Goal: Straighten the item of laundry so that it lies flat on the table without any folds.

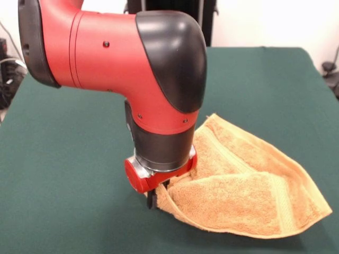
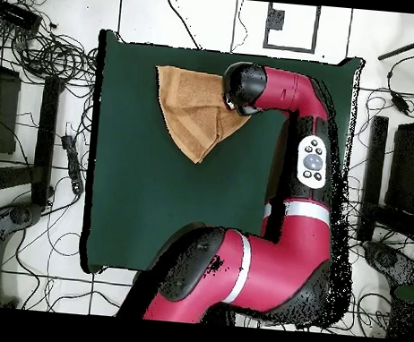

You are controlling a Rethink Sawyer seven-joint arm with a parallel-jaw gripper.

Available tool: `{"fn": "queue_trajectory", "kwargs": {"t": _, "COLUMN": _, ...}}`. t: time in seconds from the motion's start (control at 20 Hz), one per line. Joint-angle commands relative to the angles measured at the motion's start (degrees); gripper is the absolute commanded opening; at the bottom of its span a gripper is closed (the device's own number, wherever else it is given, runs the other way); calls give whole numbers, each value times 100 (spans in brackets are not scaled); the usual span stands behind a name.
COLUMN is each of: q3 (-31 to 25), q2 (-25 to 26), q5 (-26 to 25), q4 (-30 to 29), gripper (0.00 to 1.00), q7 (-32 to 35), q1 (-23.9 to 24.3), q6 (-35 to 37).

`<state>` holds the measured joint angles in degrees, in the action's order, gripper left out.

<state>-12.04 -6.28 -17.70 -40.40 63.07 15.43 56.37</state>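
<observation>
Red and black, the robot arm (image 1: pixel 132 58) is reaching out over the table and bending sharply down at its wrist, so that the gripper (image 1: pixel 157 194) is pointing straight at the surface. Only dark fingertips are showing beneath the red wrist ring, pressed in at the corner of the orange-tan terry cloth towel (image 1: pixel 238 185); whether they are clamped on the cloth or merely touching it, I cannot tell.

That towel is lying folded over on itself in a rough triangle, one corner bunching up at the gripper, woven band stripes running along its hemmed edges. In the overhead view the towel (image 2: pixel 190 114) is sitting near the table's far edge, with its point trailing toward the middle and the arm's wrist covering its right corner.

Dark green felt-like cloth is covering the large rectangular table (image 1: pixel 63 174), which is spreading well beyond the towel. Around the table (image 2: pixel 126 207), tangled black cables (image 2: pixel 50 52) are lying on a pale floor.
</observation>
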Motion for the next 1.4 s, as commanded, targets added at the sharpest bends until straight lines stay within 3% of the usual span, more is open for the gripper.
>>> {"fn": "queue_trajectory", "kwargs": {"t": 0.05, "q3": -960, "q2": 336, "q5": -125, "q4": 340, "gripper": 0, "q7": -2036, "q1": -176, "q6": 820}}
{"fn": "queue_trajectory", "kwargs": {"t": 0.6, "q3": -980, "q2": 346, "q5": -48, "q4": 40, "gripper": 0, "q7": -1662, "q1": -166, "q6": 666}}
{"fn": "queue_trajectory", "kwargs": {"t": 0.9, "q3": -1141, "q2": 536, "q5": -34, "q4": 255, "gripper": 0, "q7": -1795, "q1": -186, "q6": 623}}
{"fn": "queue_trajectory", "kwargs": {"t": 1.4, "q3": -791, "q2": -237, "q5": 98, "q4": -1397, "gripper": 0, "q7": -156, "q1": -85, "q6": -504}}
